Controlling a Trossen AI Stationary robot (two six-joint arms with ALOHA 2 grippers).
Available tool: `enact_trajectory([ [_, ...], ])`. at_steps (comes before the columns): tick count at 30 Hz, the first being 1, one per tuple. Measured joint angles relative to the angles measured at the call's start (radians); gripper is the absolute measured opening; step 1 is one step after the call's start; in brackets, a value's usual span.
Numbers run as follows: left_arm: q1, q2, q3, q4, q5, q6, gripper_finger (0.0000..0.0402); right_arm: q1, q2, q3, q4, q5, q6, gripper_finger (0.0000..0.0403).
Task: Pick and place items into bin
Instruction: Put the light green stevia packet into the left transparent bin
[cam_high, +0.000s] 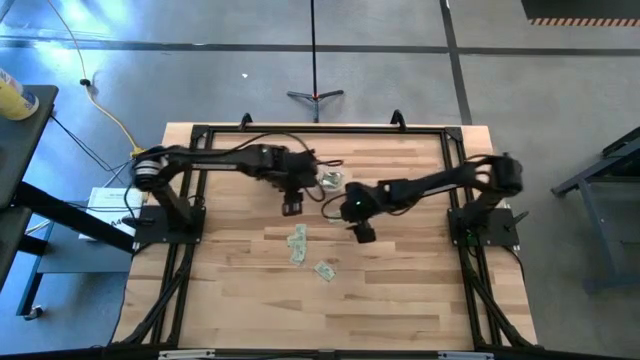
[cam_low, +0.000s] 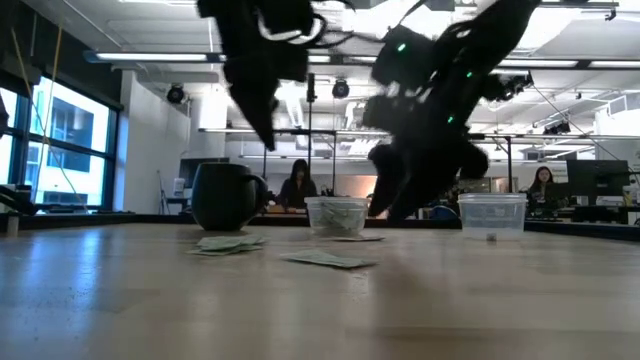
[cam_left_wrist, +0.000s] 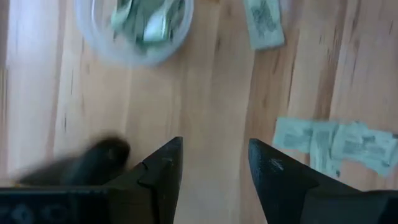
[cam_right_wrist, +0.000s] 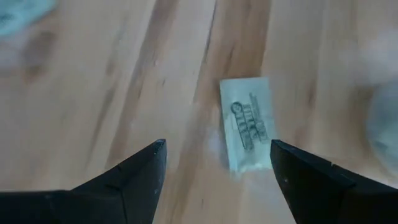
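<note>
A pale wooden tabletop (cam_high: 400, 300) fills my low view, with an open workshop and seated people (cam_low: 298, 184) far behind it. About a dozen small flat pale-green-and-white paper slips are my targets. Some already lie crumpled inside the small round shallow clear plastic bowl (cam_left_wrist: 132, 31) near the table's middle; a loose cluster (cam_high: 298, 244) lies on the wood nearer the front edge, and one more (cam_high: 324, 269) sits just beyond it.

My right gripper (cam_right_wrist: 217, 168) hangs low with its fingers spread wide and empty, framing a single printed slip (cam_right_wrist: 249, 123), probably lined up for a pinch. My left gripper (cam_left_wrist: 214, 165) hovers just beside the bowl, its fingers parted and empty. A dark mug (cam_low: 225, 196) stands apart.
</note>
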Motion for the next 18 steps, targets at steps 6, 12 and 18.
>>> enact_trajectory([
  [6, -0.048, -0.182, -0.195, 0.07, -0.05, -0.143, 0.0213, -0.006, 0.119, 0.097, -0.02, 0.021, 0.023, 0.0278],
  [12, -0.104, -0.3, -0.296, 0.071, -0.101, -0.248, 0.0211, -0.045, 0.194, 0.154, -0.071, -0.103, 0.039, 0.0277],
  [18, -0.137, -0.345, -0.326, 0.069, -0.146, -0.281, 0.0209, -0.088, 0.231, 0.168, -0.096, -0.11, 0.095, 0.0258],
])
